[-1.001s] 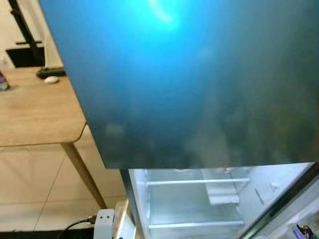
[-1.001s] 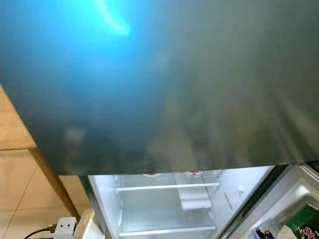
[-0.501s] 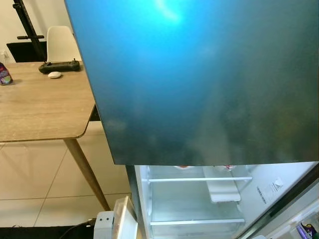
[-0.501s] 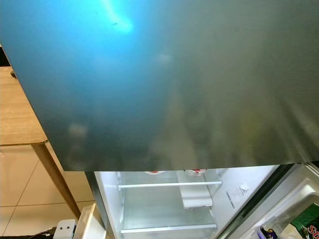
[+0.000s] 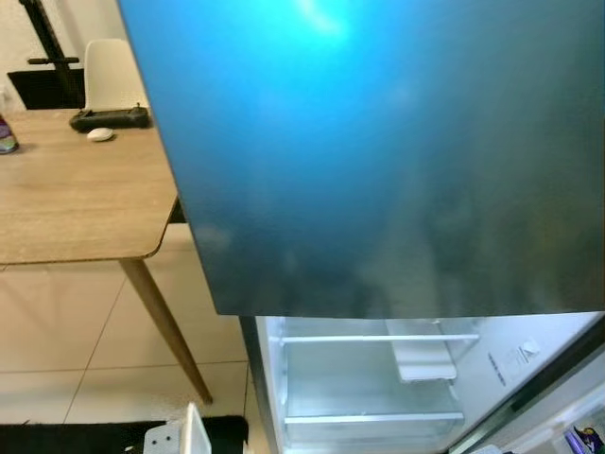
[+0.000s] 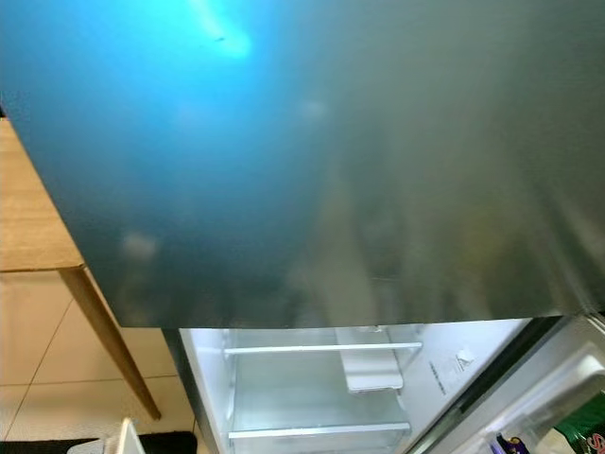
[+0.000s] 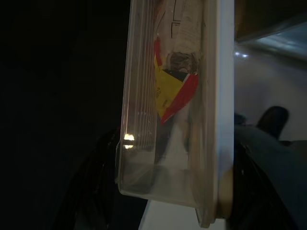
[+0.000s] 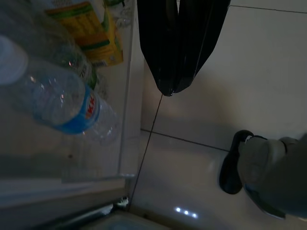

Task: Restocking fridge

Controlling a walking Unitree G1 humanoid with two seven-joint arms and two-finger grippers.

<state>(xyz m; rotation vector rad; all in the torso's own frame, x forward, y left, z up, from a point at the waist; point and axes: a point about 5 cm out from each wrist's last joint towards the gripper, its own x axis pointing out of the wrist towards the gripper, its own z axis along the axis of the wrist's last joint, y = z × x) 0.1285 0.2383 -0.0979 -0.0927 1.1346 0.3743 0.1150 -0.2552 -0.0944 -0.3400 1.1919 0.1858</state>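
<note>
The fridge's dark upper door (image 5: pixel 397 151) stands shut. Below it the lower compartment (image 5: pixel 369 378) is open, lit, with bare white shelves (image 5: pixel 378 338). My left gripper (image 7: pixel 175 143) is shut on a clear lidded container (image 7: pixel 177 96) with a red and yellow packet inside; a black finger shows on each side of it. A corner of that container (image 5: pixel 184 437) shows low beside the fridge. My right gripper (image 8: pixel 169 88) hangs shut and holding nothing, over the floor beside the door bin (image 8: pixel 125 120), which holds a water bottle (image 8: pixel 62 100) and a yellow carton (image 8: pixel 91 33).
A wooden table (image 5: pixel 66 199) stands to the left with a black controller (image 5: pixel 109 117) and a white mouse (image 5: pixel 99 134) on it, and a white chair (image 5: pixel 109 71) behind. Its leg (image 5: pixel 165 326) slants down near the fridge. A green packet (image 6: pixel 586 435) sits in the open door at right.
The view has shifted slightly. The container in my left gripper now sits lower and further left, with only its top corner showing.
</note>
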